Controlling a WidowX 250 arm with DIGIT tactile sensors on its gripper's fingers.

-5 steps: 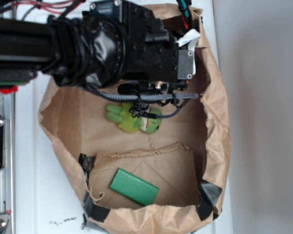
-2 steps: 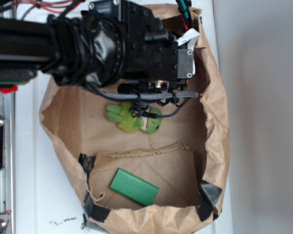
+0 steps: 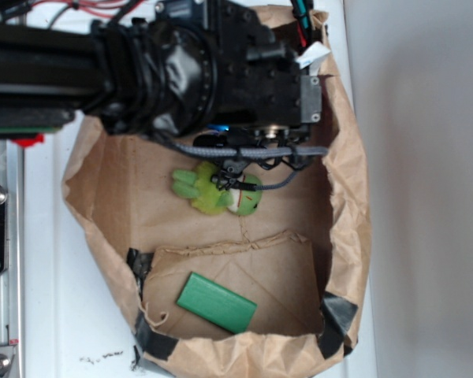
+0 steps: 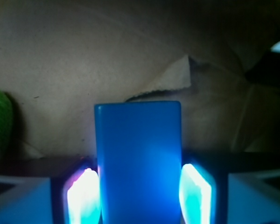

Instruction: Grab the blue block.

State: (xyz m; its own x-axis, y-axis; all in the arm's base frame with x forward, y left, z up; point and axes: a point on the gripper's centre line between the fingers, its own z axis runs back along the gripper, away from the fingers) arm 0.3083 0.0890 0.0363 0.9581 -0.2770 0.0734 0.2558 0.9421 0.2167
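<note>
In the wrist view the blue block [image 4: 137, 158] stands upright between my gripper [image 4: 139, 196], its smooth face filling the middle of the frame. The glowing pads [image 4: 84, 196] press against its two long sides, so the gripper is shut on the block. From the exterior view only a thin sliver of the blue block [image 3: 217, 128] shows under the black arm [image 3: 221, 71], which hides the fingers. The arm hangs over the far end of the brown paper bag [image 3: 347, 197].
A green plush toy [image 3: 213, 191] lies just below the arm inside the bag, and the plush toy's edge [image 4: 0, 119] shows at the wrist view's left. A green rectangular block [image 3: 217, 302] lies at the bag's near end. Crumpled bag walls [image 4: 84, 56] surround everything.
The arm has shifted to the right and slightly up. A sliver of blue now shows beneath it. The plush toy and green block have not moved.
</note>
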